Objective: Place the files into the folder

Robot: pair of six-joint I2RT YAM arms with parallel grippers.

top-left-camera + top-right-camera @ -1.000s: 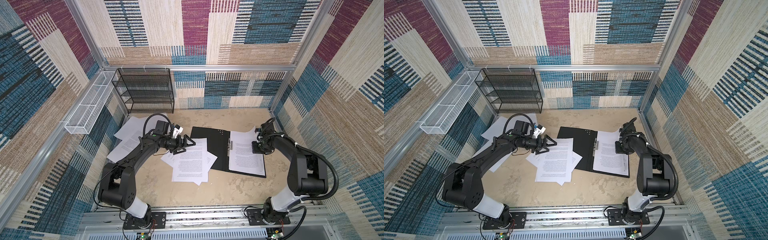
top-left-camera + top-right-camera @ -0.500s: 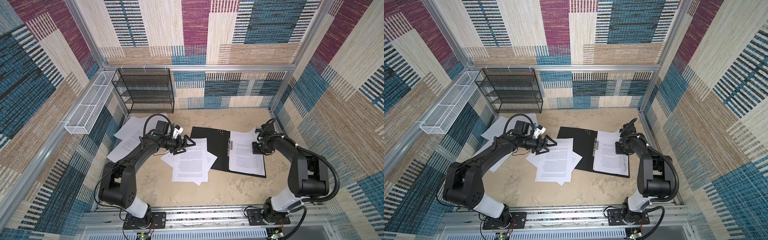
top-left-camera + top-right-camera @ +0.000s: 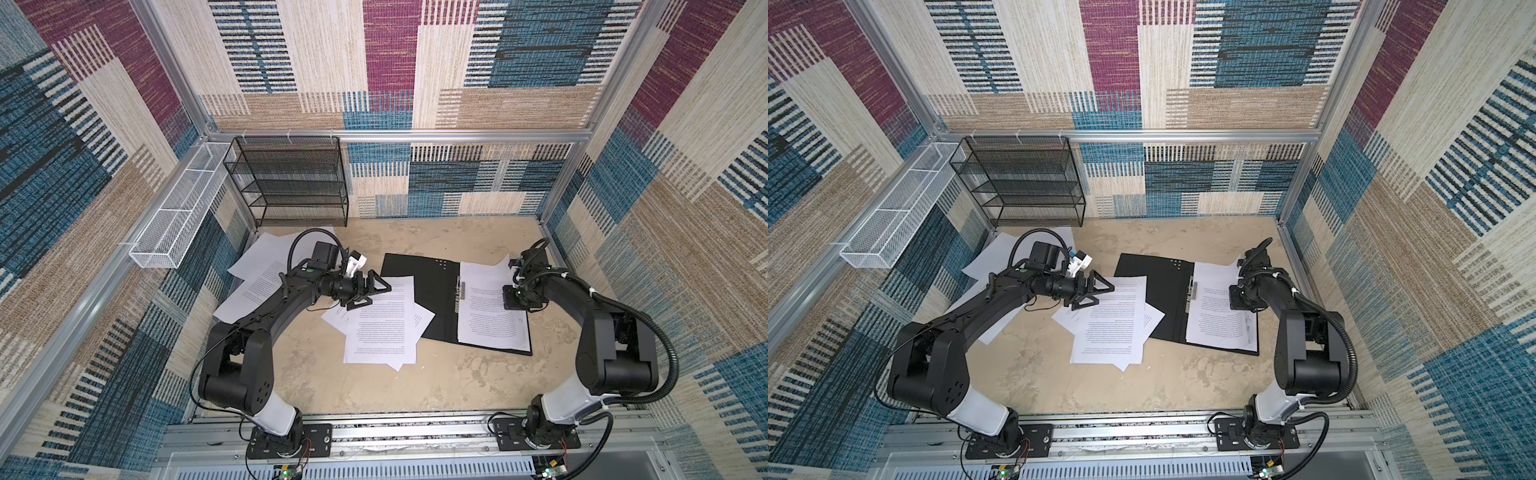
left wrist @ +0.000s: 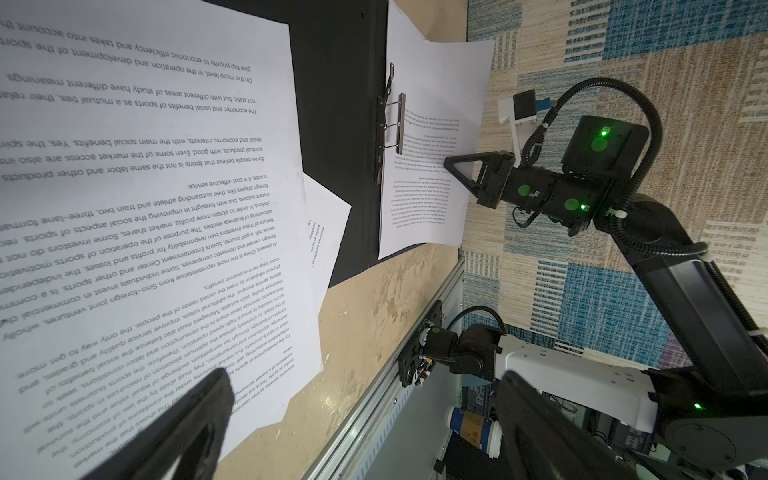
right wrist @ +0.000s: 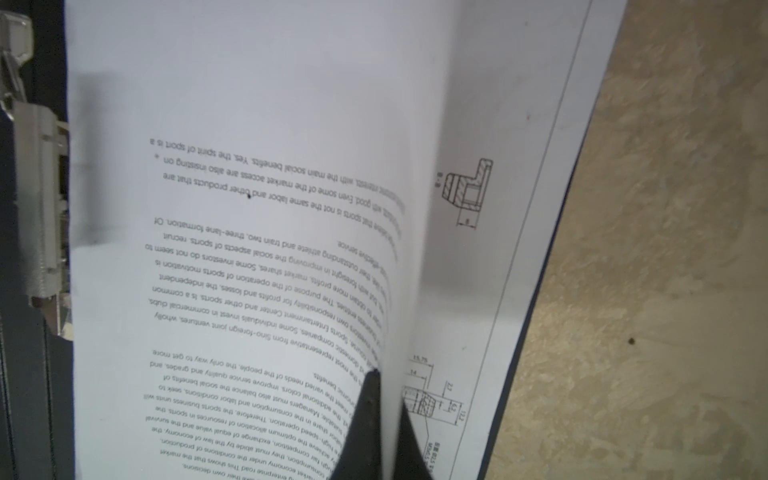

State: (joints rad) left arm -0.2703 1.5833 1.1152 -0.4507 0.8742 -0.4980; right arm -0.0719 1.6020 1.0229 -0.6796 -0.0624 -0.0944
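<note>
In both top views the folder [image 3: 419, 286] lies open on the surface [image 3: 415, 386], with my left gripper [image 3: 374, 296] spread above loose files [image 3: 380, 332] at its edge, I'd say for the next pick. In the left wrist view, the top page [image 4: 145, 166] reads "The economic and social benefits of sports". In the right wrist view, my right gripper [image 5: 386, 395], pressed together, pinches a sheet [image 5: 270, 257] mentioning "Sino-foreign joint ventures", curled over a drawing [image 5: 469, 195], probably to seat it inside.
</note>
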